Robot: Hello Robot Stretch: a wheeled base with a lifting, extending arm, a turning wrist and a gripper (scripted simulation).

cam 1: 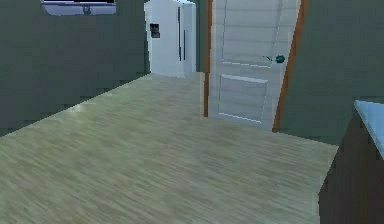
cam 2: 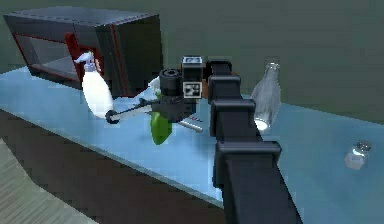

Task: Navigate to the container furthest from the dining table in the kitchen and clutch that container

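Observation:
The dark arm (cam 2: 240,150) reaches out over a pale blue countertop (cam 2: 320,160) in the arm side view. The gripper (cam 2: 112,117) stretches toward the view's left, its thin fingers ending at the base of a white spray bottle (cam 2: 95,88) with a pale grey trigger. A small green thing (cam 2: 160,128) sits just under the gripper's body. I cannot tell whether the gripper holds anything. A clear glass bottle (cam 2: 265,95) stands upright to the right of the arm, and a small shaker (cam 2: 358,155) sits farther right.
A dark microwave (cam 2: 85,42) stands at the counter's left end. The forward view has a wood floor (cam 1: 150,150), a white fridge (cam 1: 170,38) at the back, a white door (cam 1: 250,60) in an orange frame, and a counter corner (cam 1: 368,130) at right.

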